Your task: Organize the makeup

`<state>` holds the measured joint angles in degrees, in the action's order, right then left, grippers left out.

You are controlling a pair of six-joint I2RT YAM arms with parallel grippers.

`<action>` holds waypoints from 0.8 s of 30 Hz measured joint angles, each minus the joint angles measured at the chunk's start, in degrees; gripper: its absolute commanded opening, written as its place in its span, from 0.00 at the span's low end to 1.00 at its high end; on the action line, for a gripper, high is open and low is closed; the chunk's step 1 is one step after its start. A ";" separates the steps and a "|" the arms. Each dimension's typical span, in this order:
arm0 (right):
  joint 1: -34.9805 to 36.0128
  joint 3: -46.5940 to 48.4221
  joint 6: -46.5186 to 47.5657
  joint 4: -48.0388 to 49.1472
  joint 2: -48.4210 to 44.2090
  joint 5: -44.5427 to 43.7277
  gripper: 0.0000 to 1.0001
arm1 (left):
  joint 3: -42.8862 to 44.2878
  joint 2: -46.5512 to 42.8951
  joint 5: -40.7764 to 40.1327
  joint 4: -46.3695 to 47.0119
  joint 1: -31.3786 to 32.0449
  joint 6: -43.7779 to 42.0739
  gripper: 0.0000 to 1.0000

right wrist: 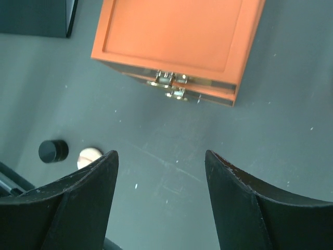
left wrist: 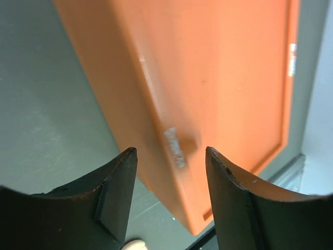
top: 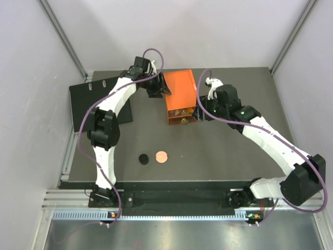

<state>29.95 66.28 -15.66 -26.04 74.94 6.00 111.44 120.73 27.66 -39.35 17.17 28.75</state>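
The black round disc (top: 143,159) and the pinkish-copper round disc (top: 162,156) lie side by side on the table in front of the large orange box (top: 180,92). The box is closed, its latches facing the table's front edge. My left gripper (top: 158,88) is open and empty at the box's left edge; in the left wrist view (left wrist: 170,151) its jaws straddle that edge. My right gripper (top: 200,108) is open and empty just right of the box's front corner. The right wrist view (right wrist: 161,153) shows the black disc (right wrist: 53,150) and the pale-looking copper disc (right wrist: 87,158). The tubes and bottles are out of view.
A flat black mat (top: 99,99) lies at the table's back left; it shows as a dark panel in the right wrist view (right wrist: 36,15). Grey walls close in the table on three sides. A small pale object (left wrist: 132,244) peeks in at the left wrist view's bottom edge.
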 measured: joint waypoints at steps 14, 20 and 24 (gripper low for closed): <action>5.57 -7.43 -3.45 2.51 -1.20 -1.16 0.67 | 1.73 -3.52 -9.79 -4.26 1.16 -2.10 0.43; 6.43 -7.85 -5.14 4.59 -1.92 -1.95 0.66 | 7.34 -5.70 -13.49 -5.90 1.77 -4.52 0.08; 6.78 -9.01 -6.21 6.16 -1.46 -2.40 0.66 | 10.97 -5.18 -13.79 -7.96 3.61 -6.25 0.00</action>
<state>36.73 57.28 -21.87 -19.88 73.47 3.60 122.41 115.55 13.87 -47.31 20.78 22.50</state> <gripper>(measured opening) 0.663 0.017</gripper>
